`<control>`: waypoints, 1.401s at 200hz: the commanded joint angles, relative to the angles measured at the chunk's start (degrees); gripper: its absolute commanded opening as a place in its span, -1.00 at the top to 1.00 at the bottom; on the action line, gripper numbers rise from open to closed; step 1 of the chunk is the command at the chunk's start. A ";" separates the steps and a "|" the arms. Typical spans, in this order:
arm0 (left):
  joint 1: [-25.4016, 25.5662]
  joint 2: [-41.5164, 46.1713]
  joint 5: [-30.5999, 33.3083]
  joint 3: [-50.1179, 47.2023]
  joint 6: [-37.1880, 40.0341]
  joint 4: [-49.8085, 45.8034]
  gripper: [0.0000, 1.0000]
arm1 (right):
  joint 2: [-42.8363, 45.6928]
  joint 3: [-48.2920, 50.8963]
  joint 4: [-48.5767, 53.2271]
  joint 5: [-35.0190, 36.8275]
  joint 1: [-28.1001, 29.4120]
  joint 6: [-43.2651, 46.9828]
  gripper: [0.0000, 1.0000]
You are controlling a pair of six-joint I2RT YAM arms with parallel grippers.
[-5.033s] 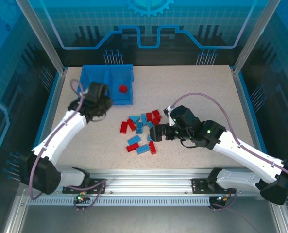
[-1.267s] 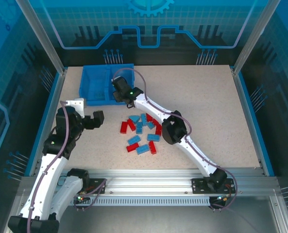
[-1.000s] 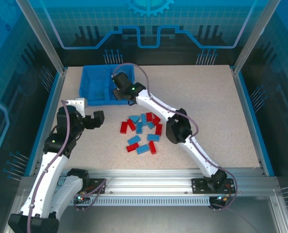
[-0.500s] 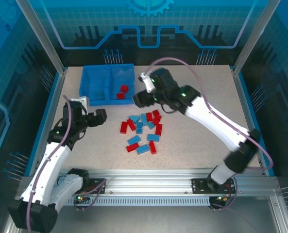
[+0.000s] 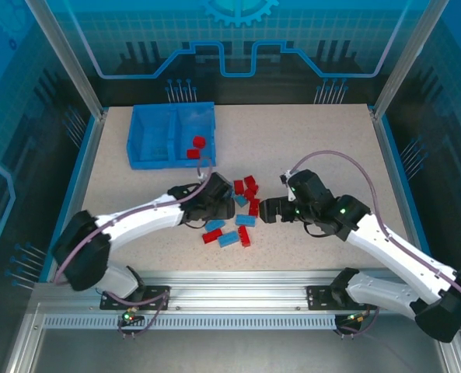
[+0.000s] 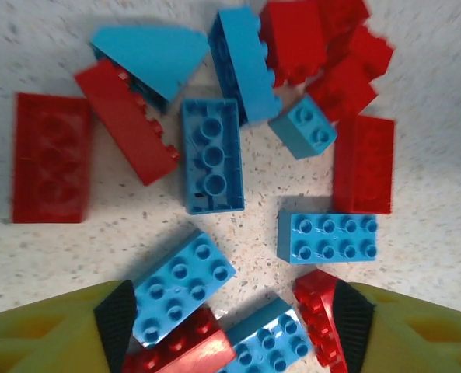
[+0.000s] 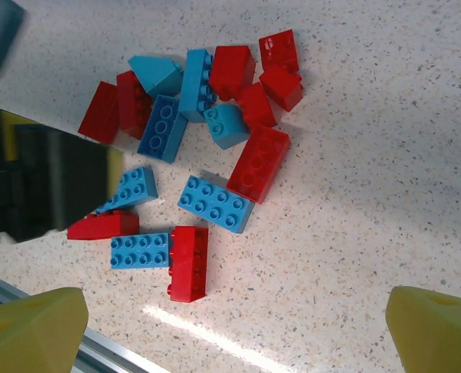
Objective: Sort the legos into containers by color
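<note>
The blue bin sat at the far left of the table, and two red legos lay in its right compartment, close to the bin's near wall. The other legos, red and light blue mixed, lay in a loose cluster on the table on the near side of the bin, out past its right near corner and well apart from it. The left gripper hung over the edge of that cluster nearest the bin. Its fingers were spread apart, with blue and red bricks lying between them; whether they touched any brick could not be told. The right gripper was at the cluster's side farthest from the bin, its yellow fingertips wide apart with bare table between them.
</note>
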State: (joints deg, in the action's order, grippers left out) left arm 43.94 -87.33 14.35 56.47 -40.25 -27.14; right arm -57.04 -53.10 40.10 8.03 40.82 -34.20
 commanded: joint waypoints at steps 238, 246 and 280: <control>-1.85 1.44 10.05 10.77 1.75 -6.89 0.57 | 3.81 -2.05 -1.97 -7.09 -1.96 1.74 -1.00; -3.37 2.59 11.58 12.00 2.34 -8.89 0.58 | 3.94 -2.25 -2.19 -6.82 -1.93 1.68 -1.00; -15.63 5.76 12.56 13.69 6.74 -7.97 0.58 | 3.61 -3.17 -1.65 -5.75 -1.95 1.60 -1.00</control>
State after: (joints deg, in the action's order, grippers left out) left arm 36.25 -82.74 23.81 69.23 -37.54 -32.18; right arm -53.30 -53.93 38.89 2.52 39.40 -32.80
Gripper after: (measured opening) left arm 0.332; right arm 0.999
